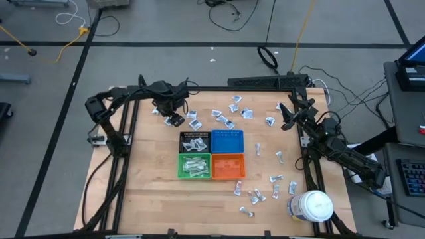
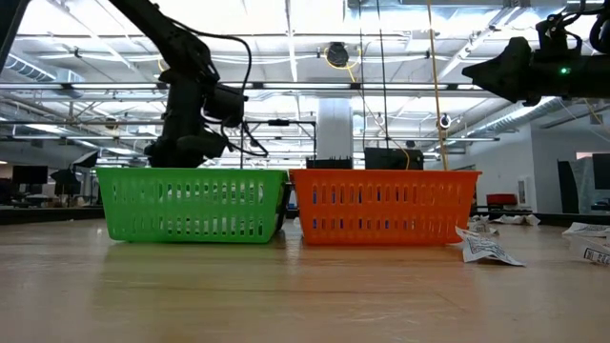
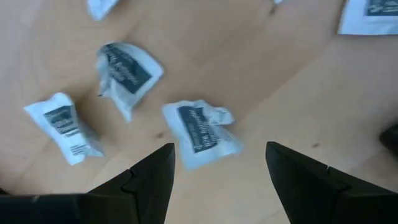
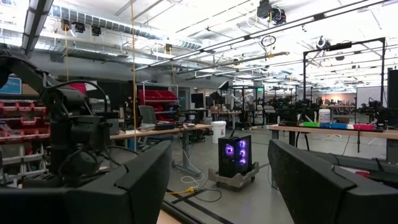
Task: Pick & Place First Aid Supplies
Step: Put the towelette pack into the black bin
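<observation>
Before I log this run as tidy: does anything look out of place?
Yes. Many packets still lie scattered and crumpled on the table outside the bins; the blue bin looks empty. The white jar sits near the table's corner.

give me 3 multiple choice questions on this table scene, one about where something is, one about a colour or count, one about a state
1. Where is the left gripper?
A. over loose packets at the far left of the table
B. inside the orange bin
C. beside the white jar

2. How many small coloured bins sit mid-table?
A. two
B. four
C. six

3. What state is the left gripper in?
A. shut on a packet
B. open, holding nothing
C. shut on the jar

Answers:
1. A: the high view shows it above scattered packets, far from the orange bin and the white jar.
2. B: black bin, blue bin, green bin and orange form a square block.
3. B: the left wrist view shows its fingers spread apart, with a crumpled packet lying on the table just ahead of the gap between them.
</observation>
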Controlling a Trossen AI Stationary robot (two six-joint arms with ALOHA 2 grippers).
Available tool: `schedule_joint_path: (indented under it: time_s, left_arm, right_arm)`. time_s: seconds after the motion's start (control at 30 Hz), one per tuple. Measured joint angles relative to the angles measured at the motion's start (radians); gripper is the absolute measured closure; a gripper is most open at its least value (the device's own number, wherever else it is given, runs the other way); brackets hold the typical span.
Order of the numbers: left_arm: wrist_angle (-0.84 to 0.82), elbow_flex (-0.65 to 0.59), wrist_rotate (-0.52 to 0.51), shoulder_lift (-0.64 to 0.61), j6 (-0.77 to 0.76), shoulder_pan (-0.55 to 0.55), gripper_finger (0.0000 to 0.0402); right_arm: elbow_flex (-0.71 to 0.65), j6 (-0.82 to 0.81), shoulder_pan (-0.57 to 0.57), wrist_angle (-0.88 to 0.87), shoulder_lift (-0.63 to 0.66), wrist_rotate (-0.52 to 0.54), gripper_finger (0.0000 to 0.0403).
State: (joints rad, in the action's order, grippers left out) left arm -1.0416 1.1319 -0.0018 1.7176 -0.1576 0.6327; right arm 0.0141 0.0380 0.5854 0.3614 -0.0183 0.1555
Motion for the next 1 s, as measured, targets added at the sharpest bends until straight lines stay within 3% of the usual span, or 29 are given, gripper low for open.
schedule_joint_path:
  time_s: [0.63, 0.73, 1.0]
  left_arm:
    - [0.228, -0.146, 0.000, 0.010, 0.005, -0.039, 0.0157]
    - [0.227, -0.146, -0.001, 0.010, 0.005, -0.039, 0.0202]
    - [0.226, -0.146, 0.005, 0.010, 0.005, -0.037, 0.0384]
  right_arm:
    - [0.000, 0.000, 0.000, 0.000, 0.000, 0.000, 0.0140]
    - [0.000, 0.000, 0.000, 0.000, 0.000, 0.000, 0.0140]
    - [0.000, 0.000, 0.000, 0.000, 0.000, 0.000, 0.0140]
